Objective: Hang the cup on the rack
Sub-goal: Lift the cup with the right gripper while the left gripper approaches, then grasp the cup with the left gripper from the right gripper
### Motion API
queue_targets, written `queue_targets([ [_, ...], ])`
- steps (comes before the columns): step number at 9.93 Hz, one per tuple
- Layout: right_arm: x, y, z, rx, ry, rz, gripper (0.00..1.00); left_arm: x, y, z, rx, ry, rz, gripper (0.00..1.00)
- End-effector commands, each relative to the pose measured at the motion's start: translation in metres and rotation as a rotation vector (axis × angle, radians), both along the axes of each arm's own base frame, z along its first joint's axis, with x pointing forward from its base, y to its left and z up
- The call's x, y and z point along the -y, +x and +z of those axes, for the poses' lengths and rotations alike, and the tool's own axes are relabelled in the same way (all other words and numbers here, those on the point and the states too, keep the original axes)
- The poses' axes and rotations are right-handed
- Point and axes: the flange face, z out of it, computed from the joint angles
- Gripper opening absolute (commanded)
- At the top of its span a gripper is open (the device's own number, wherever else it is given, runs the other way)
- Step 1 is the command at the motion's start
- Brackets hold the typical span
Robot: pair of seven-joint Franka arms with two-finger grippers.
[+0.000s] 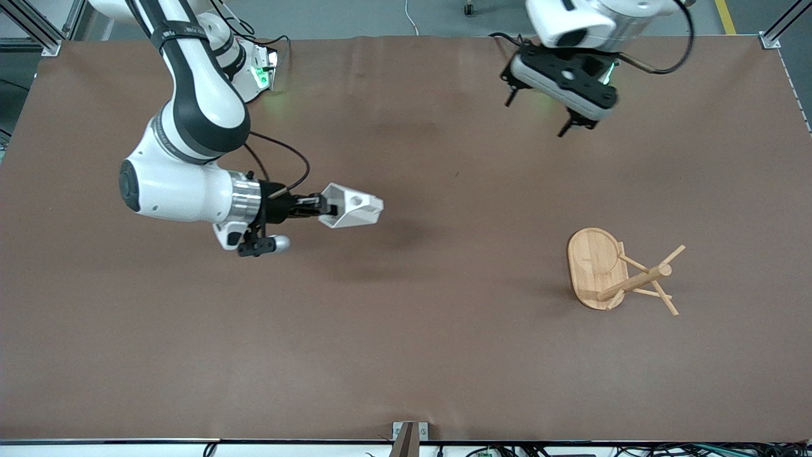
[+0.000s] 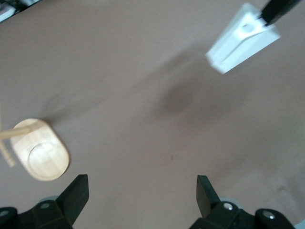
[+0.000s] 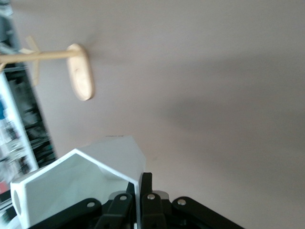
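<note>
Right hand (image 1: 327, 204): pinched the cup's (image 1: 351, 206) wall, cup carried sideways above the brown surface (image 1: 406, 355). Left hand (image 1: 540, 114): fingers spread, moving aloft. Rack (image 1: 618, 273): standing toward the left arm's end.

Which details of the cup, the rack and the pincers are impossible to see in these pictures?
- Right wrist view: white faceted cup cut by the edge; handle hole barely visible.
- Left wrist view: bamboo mug rack pegs cut off.
- Front view: right pincer fingertips hidden by the cup.
</note>
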Motion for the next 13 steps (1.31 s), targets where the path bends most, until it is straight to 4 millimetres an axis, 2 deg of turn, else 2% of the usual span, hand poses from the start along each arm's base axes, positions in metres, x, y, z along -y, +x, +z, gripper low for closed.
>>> queue_targets([
  [1, -0.017, -0.015, 0.003, -0.026, 0.159, 0.002, 0.01, 0.037, -0.001, -0.03, -0.015, -0.004, -0.071, 1.0],
  [3, -0.029, -0.028, -0.009, -0.037, 0.232, 0.026, 0.01, 0.07, -0.009, -0.044, 0.003, -0.025, -0.124, 1.0],
  [6, -0.038, -0.035, -0.006, -0.078, 0.29, 0.035, 0.01, 0.102, -0.018, -0.062, 0.06, 0.006, -0.281, 1.0],
  [9, -0.046, -0.038, -0.002, -0.095, 0.336, 0.017, 0.01, 0.121, -0.013, -0.085, 0.09, -0.016, -0.479, 1.0],
  [13, -0.045, -0.051, 0.01, -0.12, 0.359, 0.06, 0.01, 0.133, -0.005, -0.123, 0.075, -0.054, -0.558, 1.0],
])
